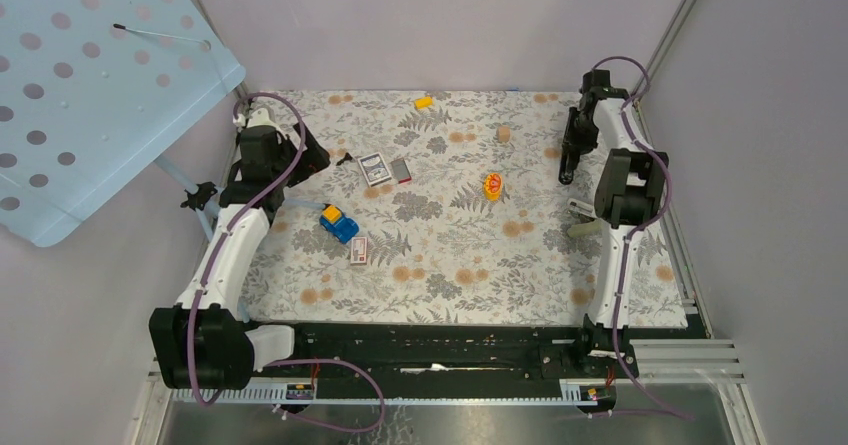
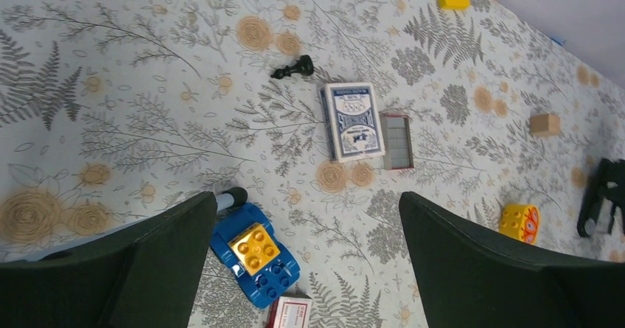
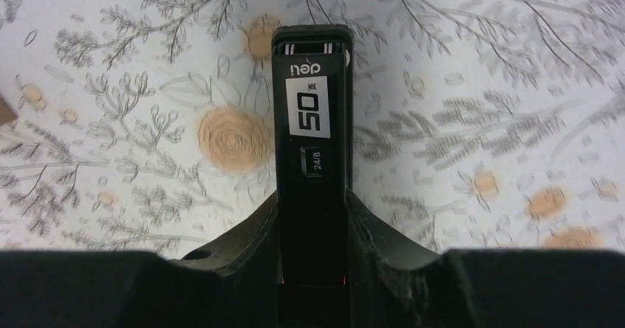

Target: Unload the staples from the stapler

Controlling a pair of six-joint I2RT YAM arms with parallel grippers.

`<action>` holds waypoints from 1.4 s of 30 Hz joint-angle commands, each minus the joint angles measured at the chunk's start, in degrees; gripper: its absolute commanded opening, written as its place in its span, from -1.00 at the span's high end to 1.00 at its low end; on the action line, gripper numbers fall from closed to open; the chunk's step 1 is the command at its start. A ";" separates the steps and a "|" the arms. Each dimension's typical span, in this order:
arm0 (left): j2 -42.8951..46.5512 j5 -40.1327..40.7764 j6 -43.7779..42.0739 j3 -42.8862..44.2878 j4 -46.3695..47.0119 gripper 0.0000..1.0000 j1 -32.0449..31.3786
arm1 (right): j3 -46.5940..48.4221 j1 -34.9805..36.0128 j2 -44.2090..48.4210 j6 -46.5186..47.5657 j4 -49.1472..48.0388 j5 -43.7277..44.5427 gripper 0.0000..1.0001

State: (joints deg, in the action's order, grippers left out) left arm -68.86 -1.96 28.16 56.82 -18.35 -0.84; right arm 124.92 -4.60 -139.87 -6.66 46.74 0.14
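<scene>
Starting from the stapler (image 3: 313, 85): it runs straight out ahead of my right gripper (image 3: 313, 210), a black bar with its white label facing the wrist camera. The two fingers press against its long sides around the middle of its length, so I read this gripper as narrowed onto the stapler's body. It sits at the far right of the tabletop (image 1: 450, 265); whether it rests on the surface or is raised off it I cannot tell. I see no staples coming out of the stapler, and the stapler looks closed from here, so I judge that unloading has not begun. My left gripper (image 2: 308, 199) hangs with its fingers spread wide and nothing between them. It is well apart from the stapler, over the left side where a blue toy car (image 2: 254, 254), a deck of cards (image 2: 354, 120) and a black chess pawn (image 2: 293, 68) lie. What worries me is the hold: a grip around the middle only could let the long bar swing or slip once the other arm pulls on the rail. Squeezing the sides might also pinch the channel so it won't open. Bringing the left arm across, I could clip the orange block (image 2: 519, 222) lying between the two. And if the strip drops out freely, such a small grey thing could vanish against the busy floral pattern or skid toward the edge.
</scene>
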 commanded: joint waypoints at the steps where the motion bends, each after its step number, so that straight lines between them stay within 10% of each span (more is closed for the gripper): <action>1: 0.27 4.38 0.69 0.61 1.22 -0.98 0.75 | -6.81 0.29 16.15 -4.42 -7.62 3.02 1.00; 26: -1.11 -7.79 3.86 -0.40 1.79 -0.97 10.54 | -24.87 7.08 42.32 -11.59 -15.54 -6.66 1.00; 35: 1.28 -3.91 -2.25 0.89 6.08 -0.97 -7.68 | -29.62 19.50 46.53 -12.24 -18.37 -10.97 1.00; 42: 7.40 -4.34 -4.21 -11.34 27.36 -0.98 -20.47 | -43.33 23.83 53.17 -14.32 -30.12 -28.34 1.00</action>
State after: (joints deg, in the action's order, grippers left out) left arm -66.50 -5.85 26.37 51.86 -6.76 -18.26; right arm 87.18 18.09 -93.34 -19.25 28.25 -15.70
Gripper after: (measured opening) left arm 0.989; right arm 0.365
